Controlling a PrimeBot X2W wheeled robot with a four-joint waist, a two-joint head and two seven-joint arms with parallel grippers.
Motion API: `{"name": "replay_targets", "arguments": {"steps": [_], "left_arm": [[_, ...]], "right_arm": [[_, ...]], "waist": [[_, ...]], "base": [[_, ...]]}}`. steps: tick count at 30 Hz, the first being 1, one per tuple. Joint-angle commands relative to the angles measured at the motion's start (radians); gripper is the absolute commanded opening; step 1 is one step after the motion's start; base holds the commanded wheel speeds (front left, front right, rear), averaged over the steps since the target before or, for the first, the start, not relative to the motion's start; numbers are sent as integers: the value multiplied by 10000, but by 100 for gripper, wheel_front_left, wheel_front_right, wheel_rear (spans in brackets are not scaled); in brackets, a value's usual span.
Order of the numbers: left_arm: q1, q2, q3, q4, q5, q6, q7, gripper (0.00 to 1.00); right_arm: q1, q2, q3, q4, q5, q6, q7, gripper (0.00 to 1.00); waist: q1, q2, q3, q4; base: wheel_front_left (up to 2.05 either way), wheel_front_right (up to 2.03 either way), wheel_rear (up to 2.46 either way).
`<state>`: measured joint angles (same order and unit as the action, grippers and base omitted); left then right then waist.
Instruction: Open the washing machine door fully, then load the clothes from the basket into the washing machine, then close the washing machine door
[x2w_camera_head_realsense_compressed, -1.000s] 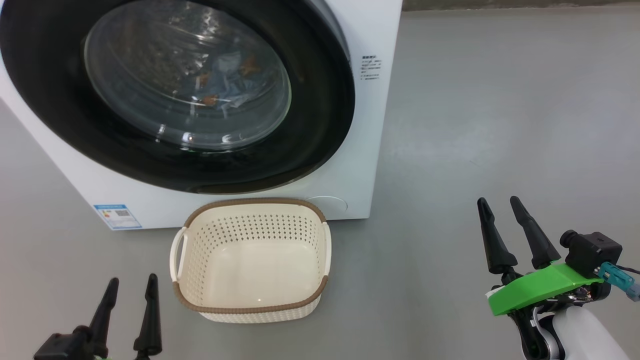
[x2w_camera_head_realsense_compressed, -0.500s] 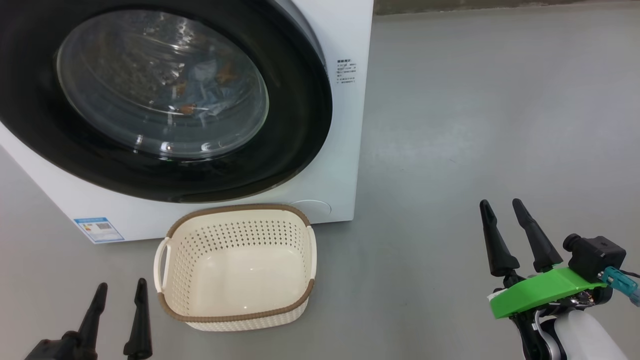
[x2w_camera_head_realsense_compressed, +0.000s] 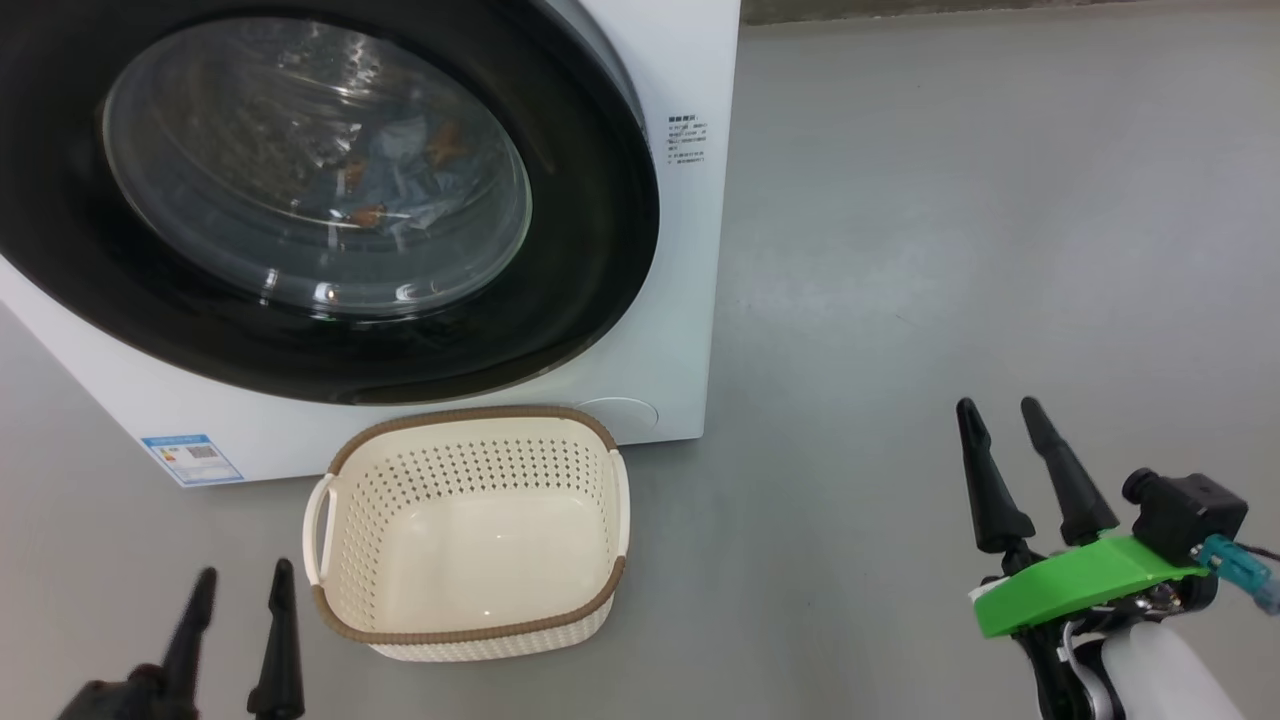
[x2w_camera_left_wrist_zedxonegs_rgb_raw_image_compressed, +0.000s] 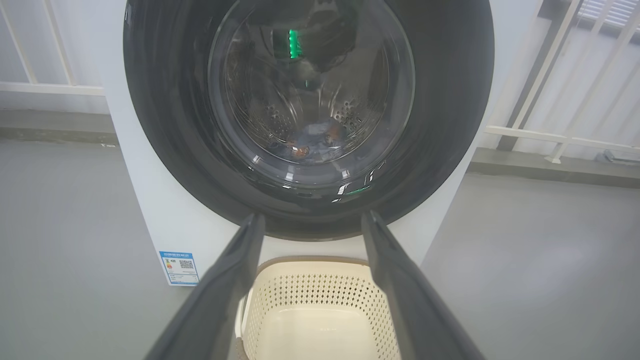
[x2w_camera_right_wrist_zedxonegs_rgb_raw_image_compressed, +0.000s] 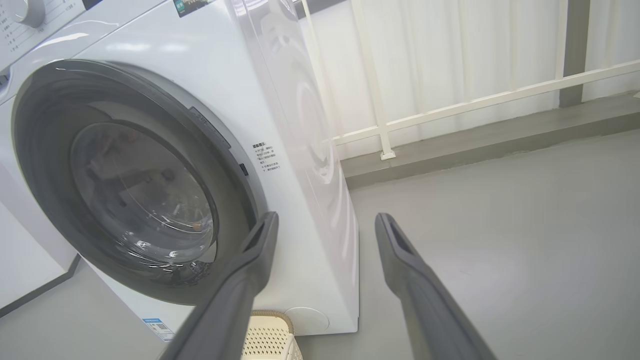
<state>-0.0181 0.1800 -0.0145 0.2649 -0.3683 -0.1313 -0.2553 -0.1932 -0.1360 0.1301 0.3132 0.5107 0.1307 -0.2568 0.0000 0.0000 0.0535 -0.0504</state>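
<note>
Washing machine (x2w_camera_head_realsense_compressed: 686, 300) on grey floor (x2w_camera_head_realsense_compressed: 950, 250) before white railing (x2w_camera_right_wrist_zedxonegs_rgb_raw_image_compressed: 371, 75)

The washing machine door (x2w_camera_head_realsense_compressed: 320, 200) sits shut against the front of the washing machine (x2w_camera_head_realsense_compressed: 690, 300), its black rim and glass barring the drum (x2w_camera_left_wrist_zedxonegs_rgb_raw_image_compressed: 350, 112) (the clothes (x2w_camera_head_realsense_compressed: 400, 185) lie behind that glass). The basket (x2w_camera_head_realsense_compressed: 468, 633) stands just before the machine's foot, open-topped and reachable from above. To the machine's right the grey floor (x2w_camera_head_realsense_compressed: 950, 200) runs bare back to a white railing (x2w_camera_right_wrist_zedxonegs_rgb_raw_image_compressed: 475, 106).

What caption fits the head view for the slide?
Shut washing machine door with the clothes behind its glass, the basket empty before the washing machine, left gripper and right gripper open, holding nothing.
</note>
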Motion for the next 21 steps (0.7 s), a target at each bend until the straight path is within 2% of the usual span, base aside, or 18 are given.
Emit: {"name": "replay_targets", "arguments": {"steps": [1,5,12,21], "left_arm": [[16,-69,-21,115,-11,0,8,0],[67,-413,-152,598,-21,0,20,0],[23,-462,-64,541,-712,2,233,0],[-51,-519,24,497,-1502,10,463,0]], "right_arm": [[21,62,4,134,-1,0,2,0],[399,238,18,626,6,0,10,0],[436,264,-107,540,632,0,207,0],[452,293,-250,470,1344,0,431,0]], "waist": [[0,0,1,0],[0,0,0,-1],[16,0,-48,28],[0,0,-64,60]], "base": [[0,0,0],[0,0,0],[0,0,0],[0,0,0]]}}
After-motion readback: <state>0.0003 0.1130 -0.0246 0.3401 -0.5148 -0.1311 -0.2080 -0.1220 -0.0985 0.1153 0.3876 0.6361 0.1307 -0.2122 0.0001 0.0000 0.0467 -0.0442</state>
